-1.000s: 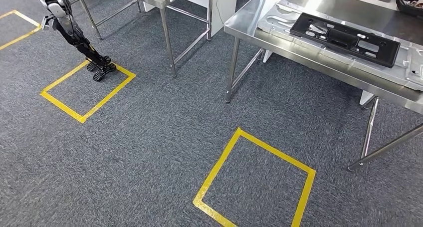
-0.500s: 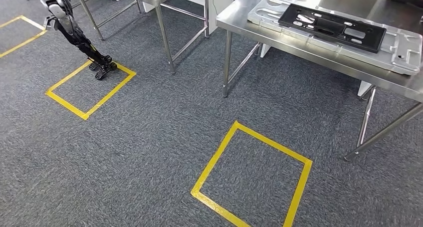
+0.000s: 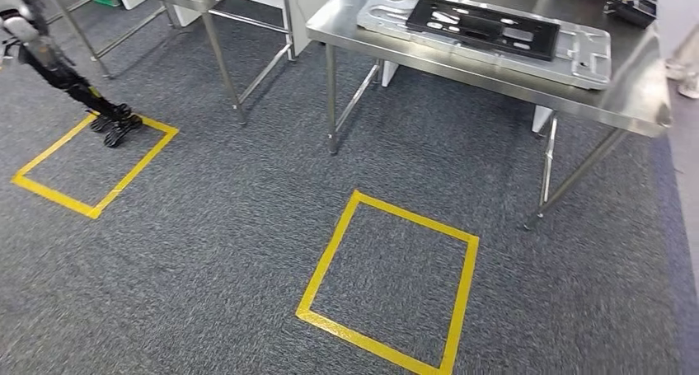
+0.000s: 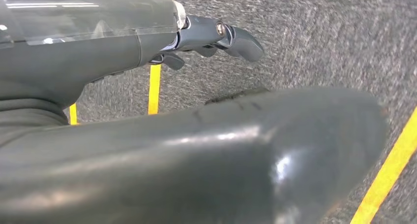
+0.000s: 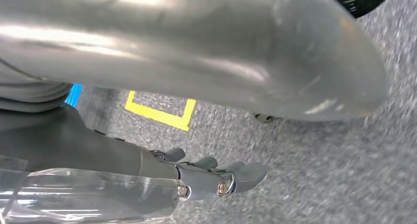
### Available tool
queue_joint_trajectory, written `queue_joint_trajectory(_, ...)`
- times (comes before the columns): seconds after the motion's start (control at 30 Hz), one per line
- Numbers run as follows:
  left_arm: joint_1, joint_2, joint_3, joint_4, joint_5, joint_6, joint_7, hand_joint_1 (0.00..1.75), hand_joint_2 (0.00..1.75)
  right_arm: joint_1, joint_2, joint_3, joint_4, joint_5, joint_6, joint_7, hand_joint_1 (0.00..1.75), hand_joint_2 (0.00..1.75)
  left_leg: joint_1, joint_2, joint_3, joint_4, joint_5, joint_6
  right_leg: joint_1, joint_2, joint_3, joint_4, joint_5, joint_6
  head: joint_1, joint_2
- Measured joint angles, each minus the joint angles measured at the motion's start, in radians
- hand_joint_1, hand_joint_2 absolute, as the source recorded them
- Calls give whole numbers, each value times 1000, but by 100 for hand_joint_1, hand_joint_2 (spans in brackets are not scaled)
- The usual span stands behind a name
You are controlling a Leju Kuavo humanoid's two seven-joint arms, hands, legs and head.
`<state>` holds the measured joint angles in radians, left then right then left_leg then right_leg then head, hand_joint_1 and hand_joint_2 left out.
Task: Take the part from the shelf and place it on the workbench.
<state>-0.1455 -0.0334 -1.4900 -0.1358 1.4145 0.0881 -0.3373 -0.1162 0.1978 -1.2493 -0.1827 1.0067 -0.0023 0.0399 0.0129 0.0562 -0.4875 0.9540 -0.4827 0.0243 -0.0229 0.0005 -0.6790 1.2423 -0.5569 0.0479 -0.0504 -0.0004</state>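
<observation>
1. Part (image 3: 482,27), black and flat, lying on a grey plate (image 3: 589,55) atop the bench (image 3: 626,103); unclear whether the one to fetch or one already set down.
2. Left hand (image 4: 211,37) and right hand (image 5: 211,177) hanging low over carpet, fingers loosely apart, holding nothing.
3. Likely risk: stopping off the taped square (image 3: 330,260) and standing skewed to the bench, making any reach short or crooked.
4. Also possible: clipping a bench leg (image 3: 331,103) on a turn, jolting plate and part.
5. Lesser risk: straying toward the second robot (image 3: 74,86) at the other square.
</observation>
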Motion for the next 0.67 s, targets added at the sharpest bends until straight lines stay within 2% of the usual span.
queue_joint_trajectory(0.07, -2, 0, 0, 0, 0, 0, 0, 0, 0, 0, -1, 0, 0, 0, -4, 0, 0, 0, 0, 20, -3, 12, -7, -11, -3, -35, 80, -137, 57, 2, 0, 0)
queue_joint_trajectory(0.1, -3, -1, 0, 0, 0, 0, -1, 0, 0, -1, -1, 0, 0, 0, -5, -1, 0, 0, -1, 29, -4, 19, -12, -18, -1, -51, 111, -194, 74, -3, 0, 0)
queue_joint_trajectory(0.13, -4, 0, 0, 0, 0, 0, -1, 0, 0, -2, -1, 0, 0, 0, -5, -1, 0, 0, -3, 36, -5, 24, -15, -24, 2, -62, 127, -227, 80, -11, 0, 0)
queue_joint_trajectory(0.17, -4, 0, 0, 0, 0, 0, -1, 0, 0, -2, -1, 0, 0, 0, -5, -1, 0, 0, -5, 44, -5, 27, -17, -30, 6, -63, 129, -237, 78, -21, 0, 0)
queue_joint_trajectory(0.23, -7, 0, 0, 0, 0, 0, -3, 0, 0, -1, -1, 0, 0, 0, -5, -1, 0, 0, -3, 57, -4, 28, -20, -41, 7, -42, 122, -237, 83, -38, 0, 0)
queue_joint_trajectory(0.3, -11, 0, 0, 0, 0, 1, -6, 0, 0, -1, -1, 0, 0, 0, -6, -1, 0, 0, 3, 30, -17, 61, -48, -51, 5, -23, 118, -241, 90, -52, 0, 0)
queue_joint_trajectory(0.37, -9, 0, 0, 0, 3, 3, -11, 0, 0, -3, -1, 0, 0, 2, -6, -1, 0, 0, 6, -20, -67, 176, -115, -55, 5, -2, 113, -242, 96, -62, 0, 0)
queue_joint_trajectory(0.4, -6, 0, 0, 0, 6, 5, -14, 0, 0, -3, -1, 0, 0, 3, -7, 0, 0, 0, 6, -34, -100, 249, -147, -56, 6, 10, 110, -242, 97, -66, 0, 0)
queue_joint_trajectory(0.43, -2, 0, 0, 0, 8, 7, -17, 0, 0, -3, -1, 0, 0, 4, -7, 0, 0, 0, 6, -42, -127, 306, -165, -55, 9, 24, 108, -241, 99, -68, 0, 0)
queue_joint_trajectory(0.47, 0, 0, 0, 0, 10, 8, -20, 0, 0, -2, -1, 0, 0, 5, -8, 0, 0, 0, 6, -46, -140, 329, -162, -54, 11, 38, 106, -240, 100, -68, 0, 0)
queue_joint_trajectory(0.5, 1, 0, 0, 0, 10, 9, -23, 0, 0, -2, -1, 0, 0, 6, -9, 0, 0, 0, 6, -49, -133, 310, -139, -50, 12, 52, 106, -239, 101, -68, 0, 0)
queue_joint_trajectory(0.53, 1, 0, 0, 0, 11, 10, -25, 0, 0, -1, -1, 0, 0, 8, -9, -1, 0, 0, 6, -57, -109, 254, -101, -45, 14, 67, 106, -238, 102, -67, 0, 0)
queue_joint_trajectory(0.6, 1, 2, 0, 0, 12, 10, -28, 0, 0, -2, 0, 0, 0, 10, -9, -2, 0, 0, 6, -103, -51, 117, -37, -31, 15, 95, 104, -234, 104, -62, 0, 0)
queue_joint_trajectory(0.63, 1, 3, 0, 0, 12, 11, -29, 0, 0, -4, 1, 0, 0, 10, -8, -3, 0, 0, 5, -122, -33, 72, -23, -27, 15, 107, 99, -233, 106, -58, 0, 0)
queue_joint_trajectory(0.67, 2, 4, 0, 0, 12, 11, -30, 0, 0, -4, 2, 0, 1, 10, -8, -4, 0, 0, 5, -136, -26, 52, -20, -25, 15, 113, 97, -231, 107, -55, 0, 0)
